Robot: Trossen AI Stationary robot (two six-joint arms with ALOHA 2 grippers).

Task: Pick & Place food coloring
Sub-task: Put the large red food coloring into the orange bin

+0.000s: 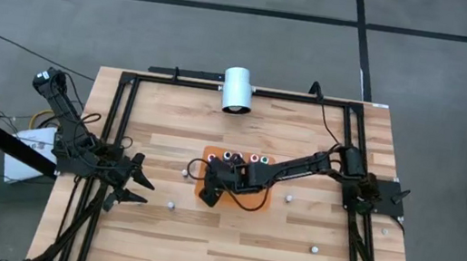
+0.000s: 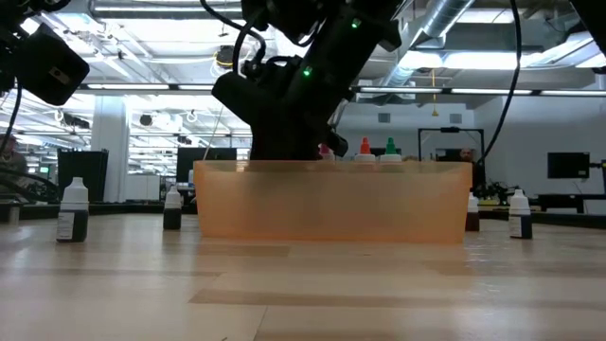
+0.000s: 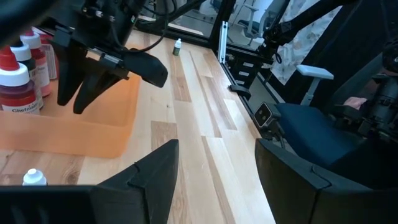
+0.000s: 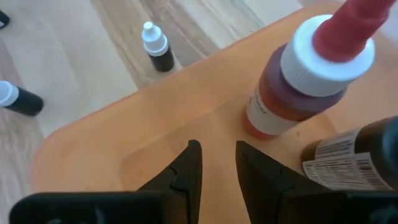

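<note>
Inside the orange tray (image 4: pixel 124 143), a red-capped food coloring bottle (image 4: pixel 298 87) stands beside the empty, slightly parted right gripper (image 4: pixel 217 163).

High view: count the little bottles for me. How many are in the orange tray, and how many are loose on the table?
Tray bottles, inside the orange tray: 5 visible
Loose white-capped bottles on the table: 4
Total: 9

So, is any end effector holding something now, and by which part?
Nothing is held. The right end effector hangs over the orange tray, its fingers apart with nothing between them. The left end effector is open, off to the side.
</note>
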